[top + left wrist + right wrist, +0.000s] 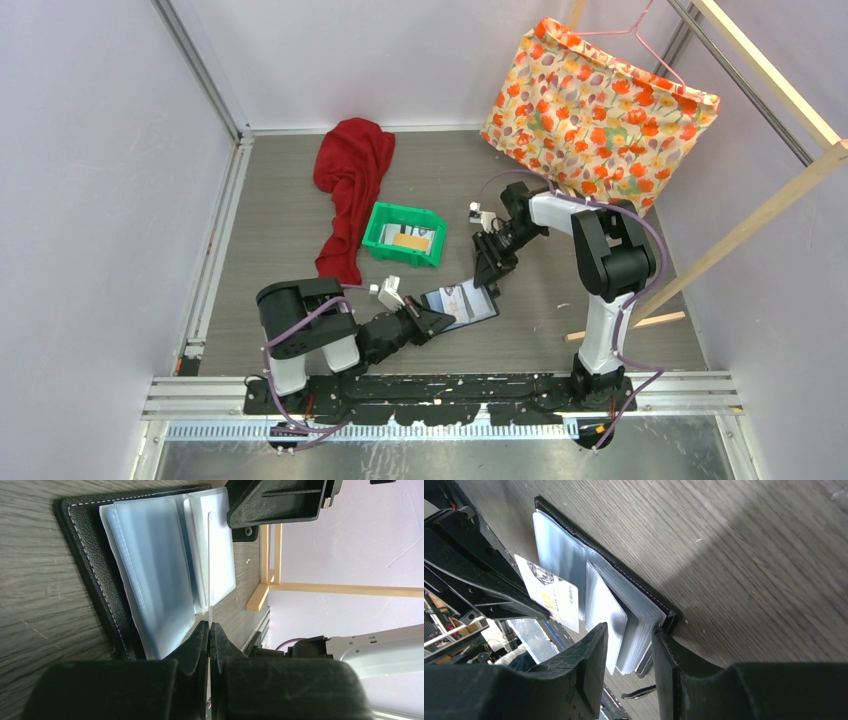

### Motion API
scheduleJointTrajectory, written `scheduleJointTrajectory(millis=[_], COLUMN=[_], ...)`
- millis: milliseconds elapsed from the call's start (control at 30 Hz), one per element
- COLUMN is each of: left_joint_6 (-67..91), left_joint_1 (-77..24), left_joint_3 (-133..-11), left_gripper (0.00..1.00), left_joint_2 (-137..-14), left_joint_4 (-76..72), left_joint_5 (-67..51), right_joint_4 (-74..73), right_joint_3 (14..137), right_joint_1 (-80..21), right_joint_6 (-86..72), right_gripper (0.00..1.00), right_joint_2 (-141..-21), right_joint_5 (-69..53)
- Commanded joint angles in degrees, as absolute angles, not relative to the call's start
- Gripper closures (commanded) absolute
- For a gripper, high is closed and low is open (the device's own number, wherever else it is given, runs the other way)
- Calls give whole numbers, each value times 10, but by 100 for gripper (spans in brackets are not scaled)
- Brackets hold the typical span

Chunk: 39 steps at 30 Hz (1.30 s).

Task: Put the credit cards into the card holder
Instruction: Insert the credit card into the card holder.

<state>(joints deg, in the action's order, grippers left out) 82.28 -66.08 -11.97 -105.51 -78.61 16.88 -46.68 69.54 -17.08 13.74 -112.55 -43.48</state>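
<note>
Nearest you, by the front edge of the table (600, 300), the left gripper (437, 322) is clamped on a white card (555, 596). The card bears print and a yellow patch. In the left wrist view it shows edge-on as a thin pale line rising from the closed fingertips toward the sleeves.

Just beyond it, the card holder (465, 303) lies open and flat on the table, near the middle of the front edge. Its black stitched cover is underneath and its clear plastic sleeves fan upward. The card's free end is over the sleeves; you cannot tell whether it has entered a pocket.

At the holder's far end, the right gripper (490, 275) comes down with its jaws partly apart. They bracket the stack of sleeves and the cover's edge, and both fingers (589, 655) are still closing on them.

Farther back, near the table's centre, a green bin (400, 256) holds an orange card (410, 241) and a paler one beside it. A red cloth (350, 175) trails from the bin's left side toward the far edge. At the far right corner, a floral bag (595, 110) hangs.
</note>
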Motion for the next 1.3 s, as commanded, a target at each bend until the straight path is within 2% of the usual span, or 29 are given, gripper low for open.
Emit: scheduleJointTrajectory(millis=[0, 1267], left_joint_6=[821, 911], left_joint_1=[-658, -652], left_joint_3=[-117, -103], left_gripper=[100, 100], left_joint_2=[-1042, -1072], left_joint_4=[-820, -820], left_joint_5=[163, 146], right_joint_4=[-475, -475], right_joint_3=[711, 712], right_joint_1=[-173, -175], right_joint_6=[148, 149], right_gripper=[58, 59], right_joint_2=[-1129, -1126], right_joint_5=[-431, -429])
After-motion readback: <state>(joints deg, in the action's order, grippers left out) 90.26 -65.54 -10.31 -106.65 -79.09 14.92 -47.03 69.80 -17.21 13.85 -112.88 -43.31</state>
